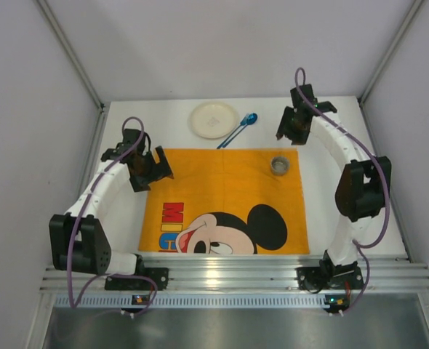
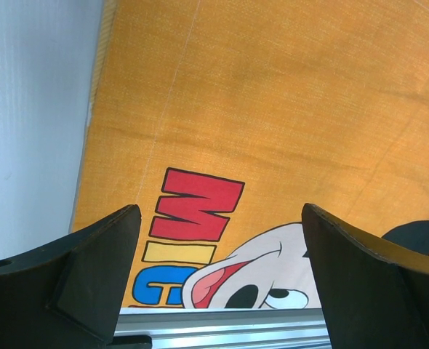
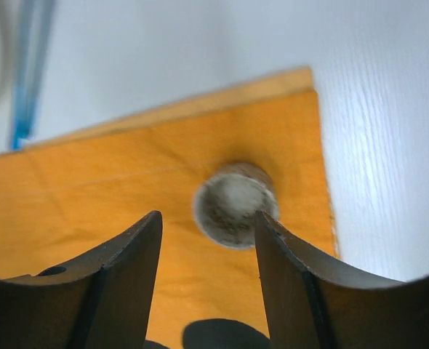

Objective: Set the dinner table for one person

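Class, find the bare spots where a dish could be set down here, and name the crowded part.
Free: the middle of the orange cartoon-mouse cloth placemat, left of the small grey cup; the narrow white tabletop strip right of the mat. Crowded: the far edge, where the round white plate and blue spoon lie.

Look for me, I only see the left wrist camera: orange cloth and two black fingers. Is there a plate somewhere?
Observer: Yes, a white plate sits on the bare table beyond the placemat's far edge.
Operator: Any spoon?
Observer: A blue spoon lies just right of the plate.
Operator: And a cup?
Observer: A small cup stands on the placemat's far right corner, near the partly open right gripper.
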Motion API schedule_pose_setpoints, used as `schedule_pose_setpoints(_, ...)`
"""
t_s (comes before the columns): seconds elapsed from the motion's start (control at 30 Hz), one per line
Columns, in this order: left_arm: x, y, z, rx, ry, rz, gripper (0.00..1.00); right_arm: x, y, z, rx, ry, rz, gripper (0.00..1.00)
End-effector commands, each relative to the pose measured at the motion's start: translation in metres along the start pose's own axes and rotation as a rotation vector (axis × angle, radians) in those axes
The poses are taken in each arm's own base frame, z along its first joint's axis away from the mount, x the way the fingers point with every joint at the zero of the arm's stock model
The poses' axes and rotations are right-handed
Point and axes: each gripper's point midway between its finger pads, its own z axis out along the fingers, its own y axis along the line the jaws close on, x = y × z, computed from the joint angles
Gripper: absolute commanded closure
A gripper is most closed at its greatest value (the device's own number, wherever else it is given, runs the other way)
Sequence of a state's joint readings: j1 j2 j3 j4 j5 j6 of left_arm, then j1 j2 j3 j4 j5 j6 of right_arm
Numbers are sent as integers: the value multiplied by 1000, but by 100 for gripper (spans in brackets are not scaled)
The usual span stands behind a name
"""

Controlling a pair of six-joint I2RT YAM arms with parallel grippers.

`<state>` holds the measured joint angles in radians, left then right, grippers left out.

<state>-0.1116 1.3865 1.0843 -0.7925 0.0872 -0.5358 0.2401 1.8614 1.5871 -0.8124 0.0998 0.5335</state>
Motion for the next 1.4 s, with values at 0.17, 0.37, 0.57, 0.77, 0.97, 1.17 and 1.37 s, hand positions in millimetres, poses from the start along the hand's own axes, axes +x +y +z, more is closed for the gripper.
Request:
schedule_pose_setpoints(0.17, -14, -10, 10, 37, -19, 10, 3, -92, 141, 1, -384, -107, 6, 49)
schedule_pose_setpoints(0.37, -19, -11, 9, 31, -22, 25, 3, -98, 195, 63, -548, -38, 206, 76)
schedule_pose_setpoints(0.57, -21, -11, 11, 26, -22, 23, 3, -91, 215, 93, -586, -12, 298, 75)
schedule_pose_setpoints(0.77, -24, -10, 18, 7, -8, 19, 3, -79, 221, 114, -610, 37, 333, 78)
schedule_pose_setpoints(0.97, -28, -10, 22, -10, -6, 12, 3, -71, 218, 127, -597, 60, 359, 77)
schedule_pose_setpoints(1.17, -33, -11, 26, -21, -2, 7, 3, -67, 220, 143, -579, 70, 399, 78)
schedule_pose_setpoints(1.37, -38, -11, 29, -36, 6, 7, 4, -68, 204, 146, -486, 41, 395, 78)
